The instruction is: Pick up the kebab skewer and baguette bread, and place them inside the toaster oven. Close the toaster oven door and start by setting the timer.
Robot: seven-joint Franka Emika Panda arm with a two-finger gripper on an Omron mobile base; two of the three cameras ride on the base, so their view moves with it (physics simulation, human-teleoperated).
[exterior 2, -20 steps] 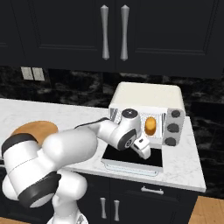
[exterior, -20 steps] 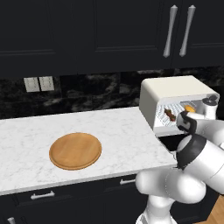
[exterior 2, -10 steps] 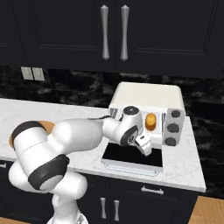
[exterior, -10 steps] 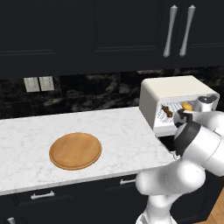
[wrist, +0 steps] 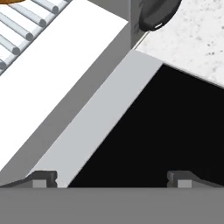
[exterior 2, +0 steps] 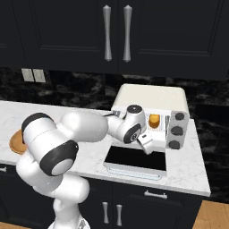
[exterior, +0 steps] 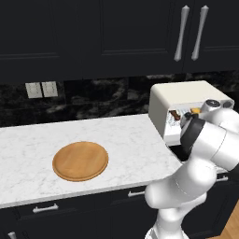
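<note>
Reaching over the marble counter [exterior: 28, 149], one white robot arm holds its gripper [exterior 2: 145, 143] just in front of the toaster oven [exterior 2: 150, 96], above the toaster oven door [exterior 2: 136, 160]. That door is folded down flat, its dark glass facing up. In the hand view the gripper's [wrist: 111, 177] two finger tips stand as far apart as they go, with nothing between them; below them lie the door's dark glass [wrist: 166, 135] and its pale frame.

One cream-white toaster oven [exterior: 186, 95] sits at the right end of the counter. Inside its open cavity, one golden baguette bread [exterior 2: 154, 121] rests on the wire rack [wrist: 26, 17]. In the left base view, one kebab skewer [exterior: 176, 115] with reddish-brown chunks lies in the cavity too, beside the bread [exterior: 194, 111]. Three dark knobs [exterior 2: 177, 130] run in a column down the oven's right front panel.

One round wooden board [exterior: 80, 161] lies bare on the counter, well apart from the oven to the left. Two pale wall plates [exterior: 42, 89] sit side by side on the black stone backsplash. Two long silver handles [exterior 2: 116, 33] hang on the dark upper cabinets. Smaller silver pulls show on the dark lower cabinets. The arm's own elbow hides part of the oven front in the left base view. No readable writing or brand marks appear anywhere.
</note>
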